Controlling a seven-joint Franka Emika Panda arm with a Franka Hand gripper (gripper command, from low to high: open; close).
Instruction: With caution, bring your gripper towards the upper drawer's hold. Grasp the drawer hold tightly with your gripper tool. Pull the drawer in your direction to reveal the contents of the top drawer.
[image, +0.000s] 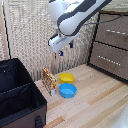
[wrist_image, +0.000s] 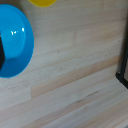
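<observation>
The hand (image: 61, 51) hangs in the air above the bowls, and it is wide open. The upper drawer (image: 113, 31) with its drawer hold (image: 117, 32) is at the surface's (image: 95, 102) far right edge, well apart. A yellow bowl (image: 66, 78) and a blue bowl (image: 68, 90) sit mid-surface.

open floor between pincer (image: 62, 51) and drawer hold (image: 116, 32); bowls (image: 67, 84) and black bin (image: 19, 95) well aside

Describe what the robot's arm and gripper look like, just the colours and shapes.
The arm is bulky and rounded, with white shells and a dark band between its segments. A thin dark cable runs off it toward the exterior view's right. The gripper is small, with a white base and short dark fingers that look blue at the tips.
</observation>
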